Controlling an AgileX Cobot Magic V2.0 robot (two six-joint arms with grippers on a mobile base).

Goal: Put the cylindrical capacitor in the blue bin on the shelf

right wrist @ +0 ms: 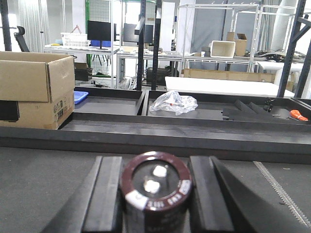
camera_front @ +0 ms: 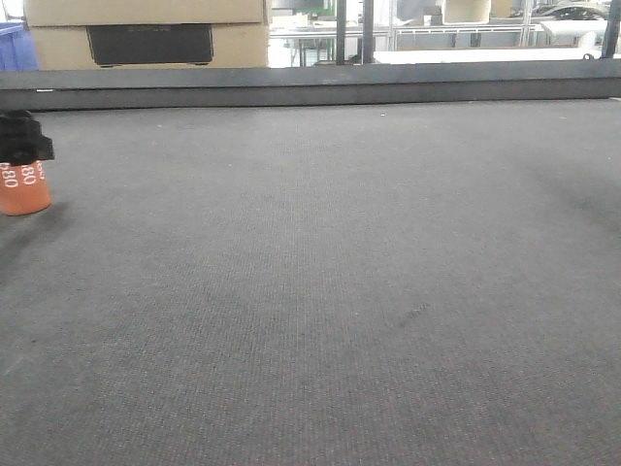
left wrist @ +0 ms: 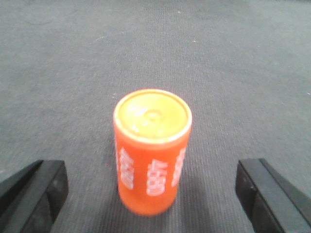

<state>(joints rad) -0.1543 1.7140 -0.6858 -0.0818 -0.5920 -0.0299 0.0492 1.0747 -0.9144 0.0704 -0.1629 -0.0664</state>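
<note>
Over grey matting point(camera_front: 340, 291), the capacitor point(right wrist: 155, 189), seemingly clamped by the right gripper point(right wrist: 155, 164), should be lifted level, with the left gripper point(left wrist: 153, 194) splayed round the orange can point(left wrist: 151, 145).

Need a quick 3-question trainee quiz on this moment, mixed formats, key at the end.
1. True or false: the orange 4680 cylinder lies on its side.
2. The left gripper is: A) shut on that cylinder, B) open, with its fingers clear of it on both sides, C) out of view.
3. Fill in: the right gripper holds the ___ between its fingers.

Key: 1 false, it stands upright on the mat; 2 B; 3 cylindrical capacitor.
</note>
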